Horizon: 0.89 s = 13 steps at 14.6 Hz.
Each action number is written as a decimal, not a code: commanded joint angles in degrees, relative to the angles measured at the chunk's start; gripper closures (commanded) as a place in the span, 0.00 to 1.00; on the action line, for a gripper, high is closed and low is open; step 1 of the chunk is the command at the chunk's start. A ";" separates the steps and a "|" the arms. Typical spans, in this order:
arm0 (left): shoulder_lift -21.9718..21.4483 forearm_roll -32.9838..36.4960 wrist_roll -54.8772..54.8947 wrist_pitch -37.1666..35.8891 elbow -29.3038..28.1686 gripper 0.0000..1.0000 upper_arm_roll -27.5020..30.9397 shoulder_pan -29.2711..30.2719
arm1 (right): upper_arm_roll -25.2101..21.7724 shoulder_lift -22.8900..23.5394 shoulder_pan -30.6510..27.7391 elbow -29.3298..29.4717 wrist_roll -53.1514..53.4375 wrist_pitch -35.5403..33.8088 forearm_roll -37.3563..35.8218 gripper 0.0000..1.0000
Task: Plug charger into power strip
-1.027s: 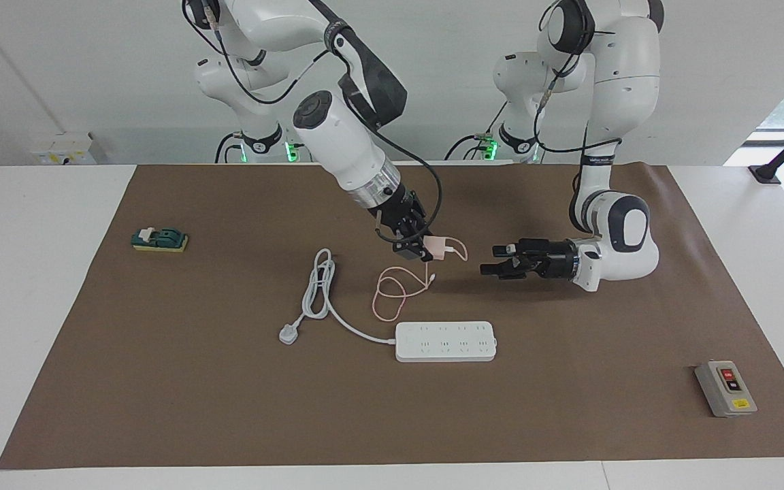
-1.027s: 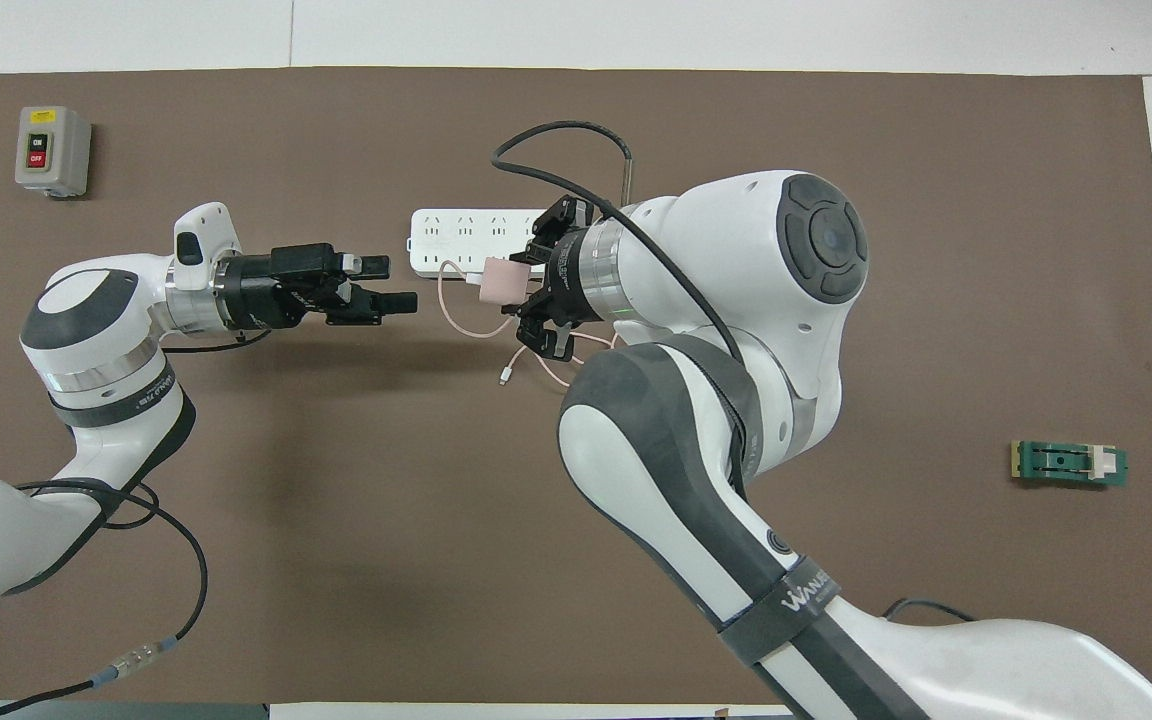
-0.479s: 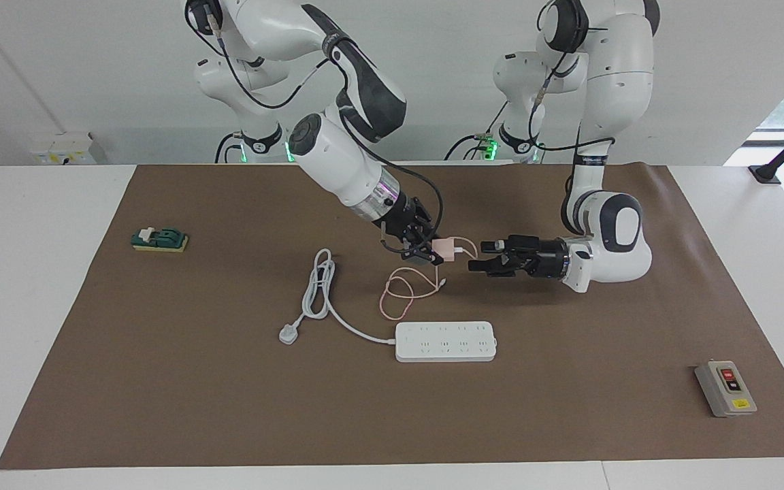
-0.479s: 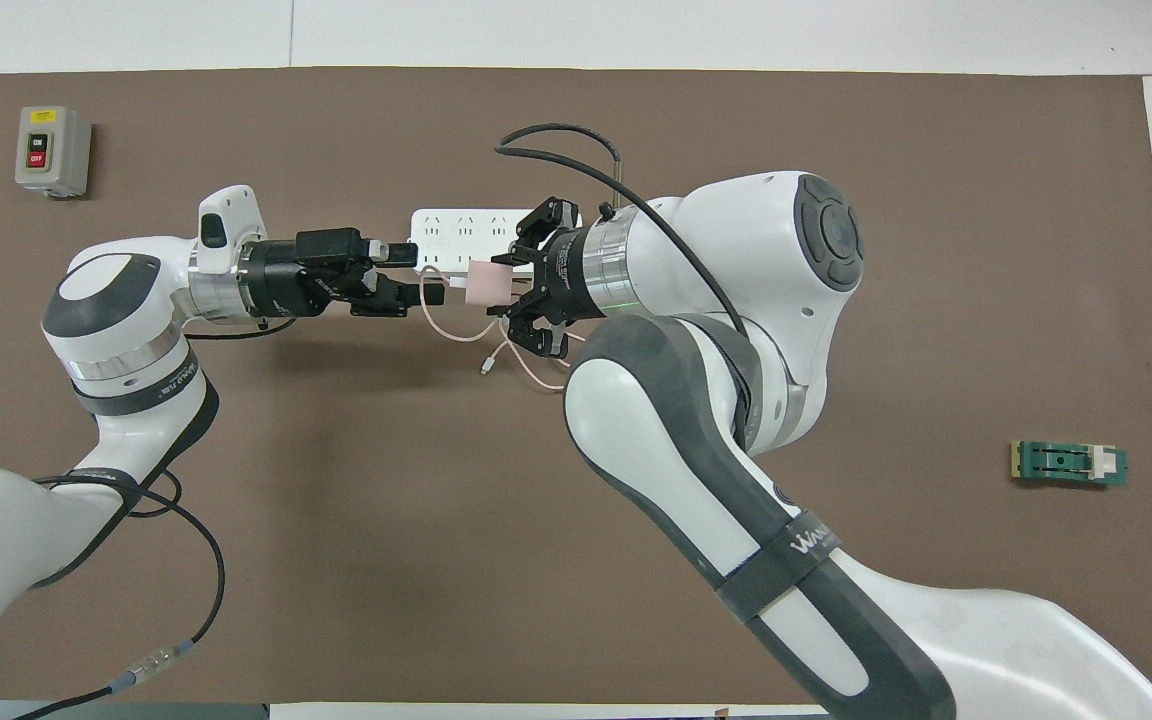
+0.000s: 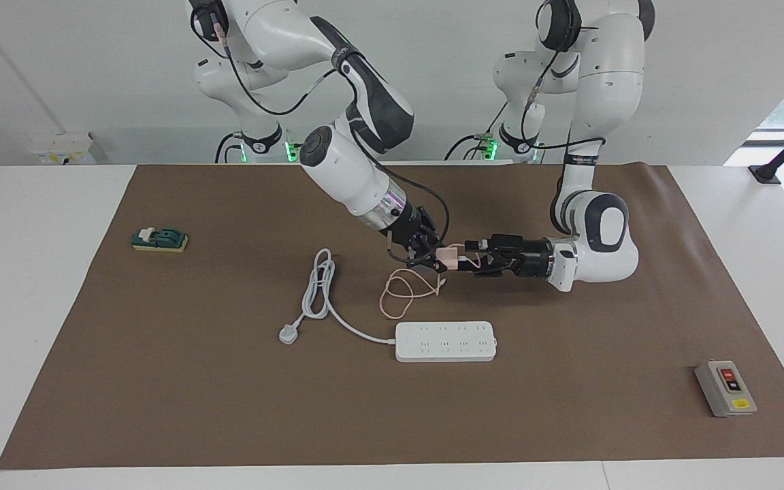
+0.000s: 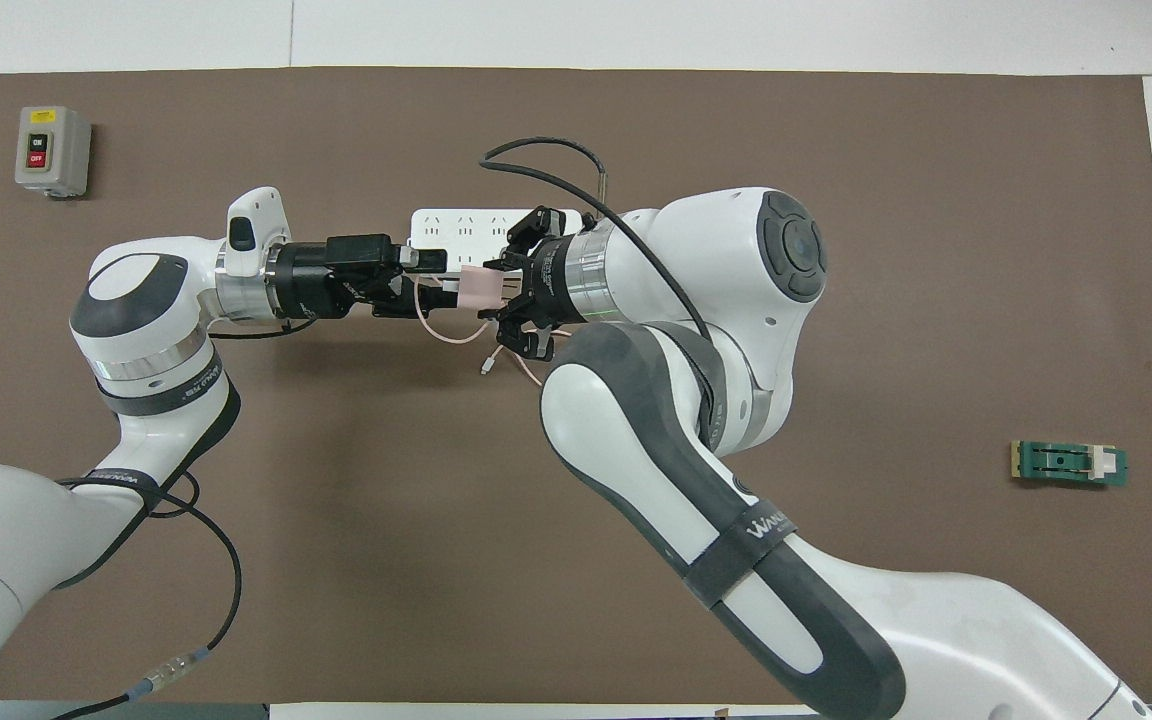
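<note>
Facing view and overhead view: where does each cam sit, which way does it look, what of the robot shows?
Facing view: high across the table, looking at the robots; both arms show whole, bases at top, right tool shut on the charger in the air, open left tool at it.
Overhead view: high above the robots' end, looking forward and steeply down; arms enter from the bottom.
Shared, half a turn apart: charger, power strip, brown mat, grey button box.
</note>
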 commanded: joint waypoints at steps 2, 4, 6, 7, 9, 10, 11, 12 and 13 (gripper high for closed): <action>-0.28 -3.05 4.41 3.48 0.14 0.00 0.52 -1.66 | 0.03 0.16 0.37 -0.44 1.12 0.85 -0.21 0.98; -0.28 -3.05 4.60 3.66 -0.03 0.01 0.52 -1.84 | 0.03 0.16 0.46 -0.44 1.21 0.93 -0.21 0.98; -0.28 -2.88 4.42 3.48 -0.03 0.01 0.52 -2.02 | 0.03 0.16 0.46 -0.44 1.21 0.93 -0.30 0.98; -0.28 -2.62 4.42 3.13 -0.12 0.01 0.61 -1.93 | 0.03 0.16 0.46 -0.52 1.12 1.02 -0.30 0.98; -0.28 -1.57 4.42 2.52 -0.12 0.01 0.70 -2.02 | 0.03 0.16 0.46 -0.53 1.12 1.02 -0.30 0.98; -0.54 -0.17 4.34 2.78 -0.12 0.01 0.70 -2.10 | 0.03 0.16 0.46 -0.53 1.12 1.02 -0.30 0.98; -1.59 1.24 3.73 3.48 -0.12 0.01 0.70 -2.19 | 0.03 0.16 0.46 -0.53 1.12 1.11 -0.30 0.98; -2.12 1.86 3.37 3.74 -0.12 0.01 0.79 -2.72 | 0.03 0.16 0.46 -0.53 1.12 1.11 -0.30 0.98; -2.74 1.95 3.02 4.62 -0.12 0.01 0.87 -2.98 | 0.03 0.16 0.46 -0.53 1.12 1.02 -0.30 0.98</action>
